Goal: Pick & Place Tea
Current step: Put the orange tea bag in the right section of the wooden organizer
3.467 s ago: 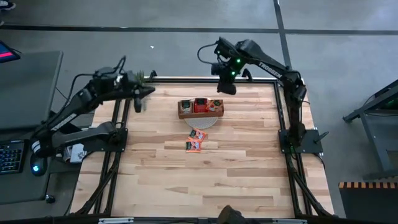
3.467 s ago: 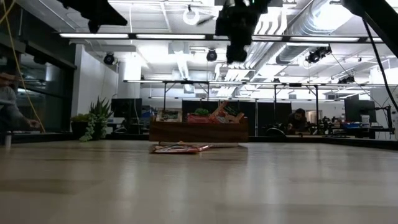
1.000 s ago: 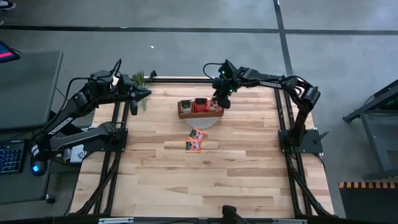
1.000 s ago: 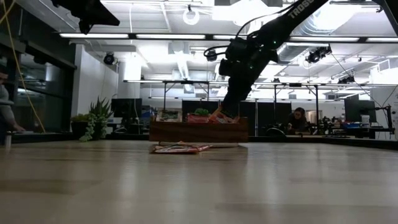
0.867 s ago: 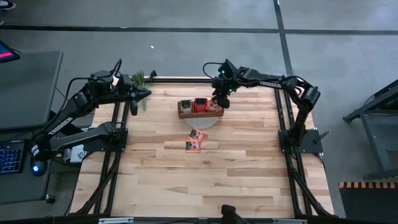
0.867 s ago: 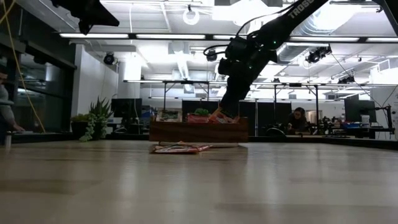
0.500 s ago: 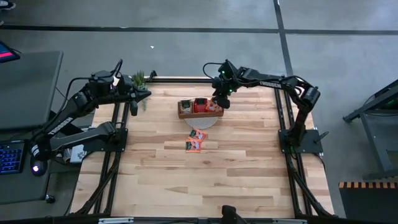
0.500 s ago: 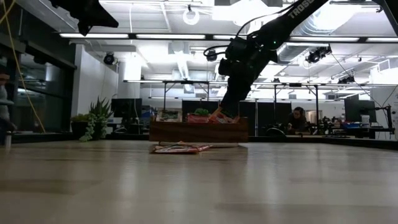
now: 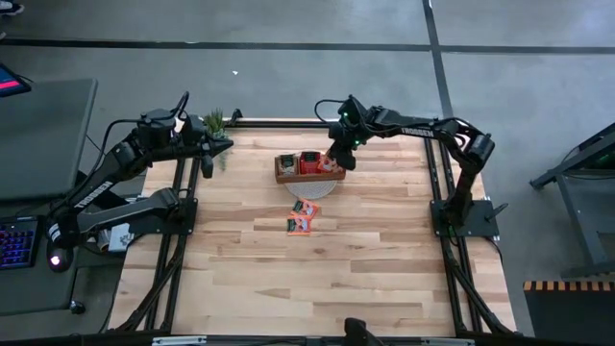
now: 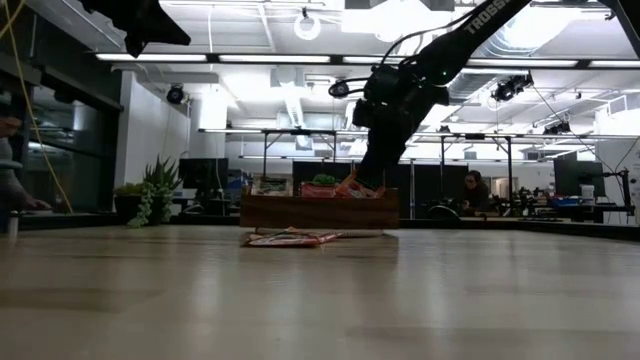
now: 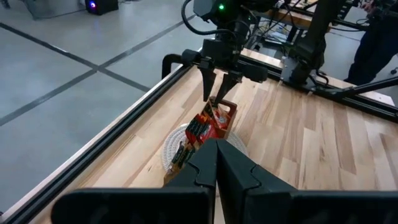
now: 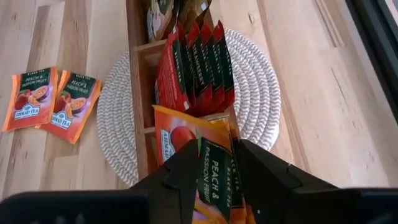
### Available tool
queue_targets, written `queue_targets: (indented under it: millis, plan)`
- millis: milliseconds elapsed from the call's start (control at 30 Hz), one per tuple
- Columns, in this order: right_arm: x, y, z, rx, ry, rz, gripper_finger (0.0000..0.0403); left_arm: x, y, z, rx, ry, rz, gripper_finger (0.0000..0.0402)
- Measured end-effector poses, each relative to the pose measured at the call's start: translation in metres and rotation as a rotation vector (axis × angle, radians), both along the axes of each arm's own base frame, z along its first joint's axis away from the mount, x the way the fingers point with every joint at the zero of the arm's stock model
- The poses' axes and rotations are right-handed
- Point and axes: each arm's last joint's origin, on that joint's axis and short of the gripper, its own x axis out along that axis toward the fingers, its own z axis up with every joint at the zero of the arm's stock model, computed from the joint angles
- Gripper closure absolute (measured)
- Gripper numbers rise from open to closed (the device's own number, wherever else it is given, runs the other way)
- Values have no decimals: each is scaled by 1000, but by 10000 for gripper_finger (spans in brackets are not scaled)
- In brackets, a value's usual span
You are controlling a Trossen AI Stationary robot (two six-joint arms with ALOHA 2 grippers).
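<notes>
One orange tea sachet (image 12: 214, 171), labelled peach and passion fruit, is seen between the fingers of the right pincer (image 12: 214, 165), which is narrowed around its upper edge; whether it is truly pinched cannot be told. It stands in the end compartment of the wooden tray (image 9: 309, 166), beside a row of upright red sachets (image 12: 198, 65). Two more orange sachets (image 9: 303, 217) lie flat on the tabletop (image 9: 317, 269) near the tray, toward the middle. The tray rests on a round woven mat (image 12: 255, 93) close to the far edge.

Sachets of this kind are judged light, thin and bendable, with slick paper faces; they are best taken across a free edge, with a gentle pinch, so that neighbours are not dragged out.

The left pincer (image 11: 216, 163) is closed and empty, held over the far left corner beside a small plant (image 9: 213, 122).
</notes>
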Motion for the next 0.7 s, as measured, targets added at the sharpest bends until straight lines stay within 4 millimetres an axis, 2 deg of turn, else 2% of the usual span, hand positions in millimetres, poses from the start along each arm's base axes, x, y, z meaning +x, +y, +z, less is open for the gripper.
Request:
queue_targets:
  millis: [133,300,700]
  plan:
    - [0,0,0,-4,-4,1,318,0,0,0,0,0,0,401]
    - [0,-1,0,-24,3,6,391,0,0,0,0,0,1,401]
    - [-1,0,4,-45,17,-24,401,0,0,0,0,1,1,401]
